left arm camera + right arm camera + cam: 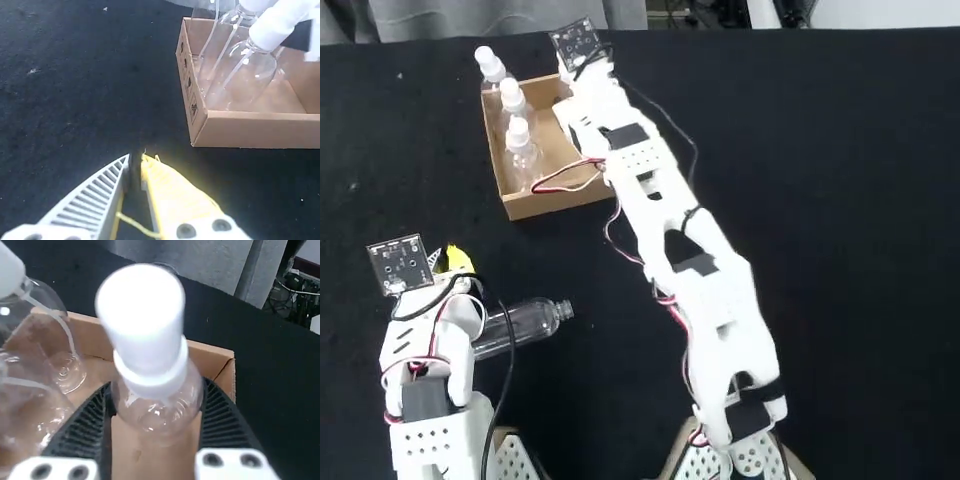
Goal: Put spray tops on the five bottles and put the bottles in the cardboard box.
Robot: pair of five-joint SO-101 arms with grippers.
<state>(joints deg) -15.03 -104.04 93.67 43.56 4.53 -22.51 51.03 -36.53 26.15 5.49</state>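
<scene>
The cardboard box [552, 203] sits at the far left of the table, and three clear bottles with white spray tops [512, 97] stand in it. My right gripper [155, 390] is over the box, shut on a fourth bottle [157, 410] that carries a white spray top [142, 325]. A fifth clear bottle [525, 322] lies on its side on the black cloth beside my left arm, with no spray top on its neck. My left gripper [136, 162] hangs shut and empty above the cloth, a short way in front of the box [250, 130].
The right arm [660, 220] stretches diagonally from the near edge to the box, crossing the middle of the table. Black cloth covers the whole table. Loose red and white wires hang by the box's near corner [570, 178].
</scene>
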